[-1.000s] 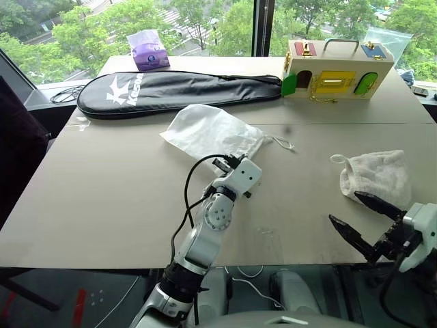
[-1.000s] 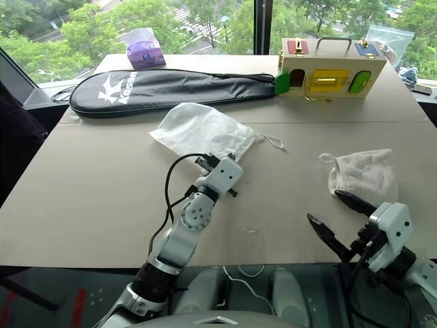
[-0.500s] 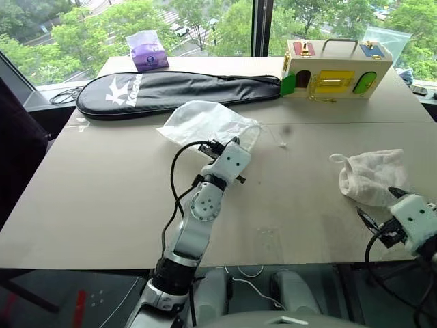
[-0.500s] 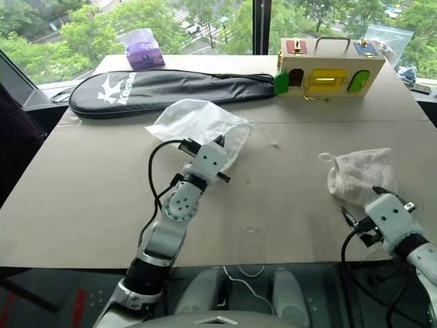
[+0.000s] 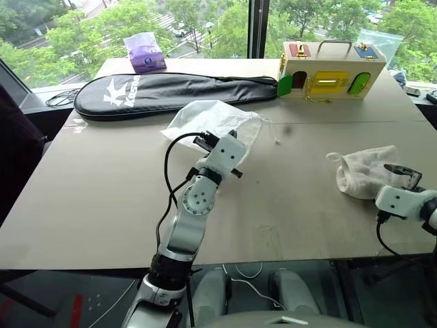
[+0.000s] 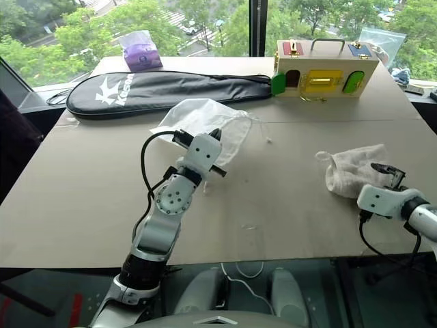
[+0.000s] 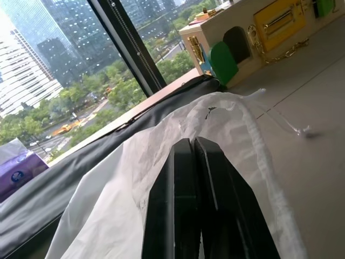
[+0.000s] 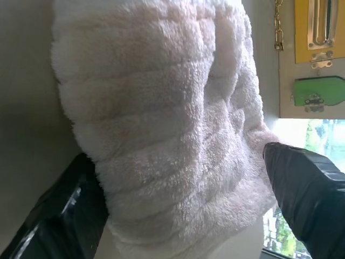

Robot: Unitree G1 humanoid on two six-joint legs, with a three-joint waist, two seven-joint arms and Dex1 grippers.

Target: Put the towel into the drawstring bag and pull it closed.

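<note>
You have a long black racket cover (image 5: 174,91) along the far side of the table (image 5: 102,198) | a purple tissue pack (image 5: 145,52) behind it — near the window | a wooden latch box (image 5: 331,70) (green doors, yellow panel) far right.

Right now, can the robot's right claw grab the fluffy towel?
Probably yes. The right claw is open, with one finger on each side of the towel. Nothing lies between them, so closing should catch it.
</note>
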